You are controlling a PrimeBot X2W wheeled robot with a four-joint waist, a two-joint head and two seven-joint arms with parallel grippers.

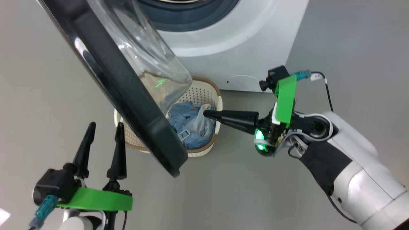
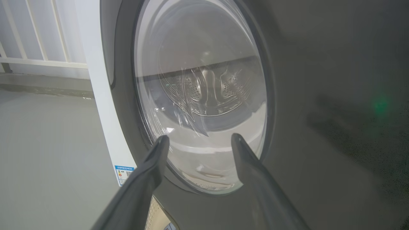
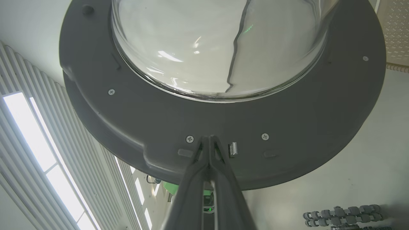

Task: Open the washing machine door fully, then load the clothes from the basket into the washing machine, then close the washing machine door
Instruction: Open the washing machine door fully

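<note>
While the washing machine door (image 1: 126, 95) stands swung well out from the washing machine (image 1: 243, 44), your two pincers sit on opposite sides of it. Your left pincer (image 1: 105, 126) is on the door's outer side, its two dark fingers spread wide and holding nothing. In its wrist view the door's round window lies straight ahead of the fingertips, with the perforated drum (image 2: 204, 92) seen through it. The machine's blue label (image 2: 124, 172) sits just left of the left finger. Whether those tips touch the door, you cannot tell.

Your right pincer (image 1: 206, 113) is on the door's inner side, fingers pressed together with nothing between them, pointing toward the door. Below its tip sits the basket (image 1: 201, 91) on the floor (image 1: 239, 191), tucked partly under the door and close in front of the machine. The clothes (image 1: 188, 123) lie in the basket, a light blue bundle with a white piece right at the pincer's tip; contact there is unclear. In the right wrist view the closed tip points at the door's grey inner ring, with the metal latch (image 3: 233, 149) just right of it and the glass bowl (image 3: 217, 48) beyond.
</note>
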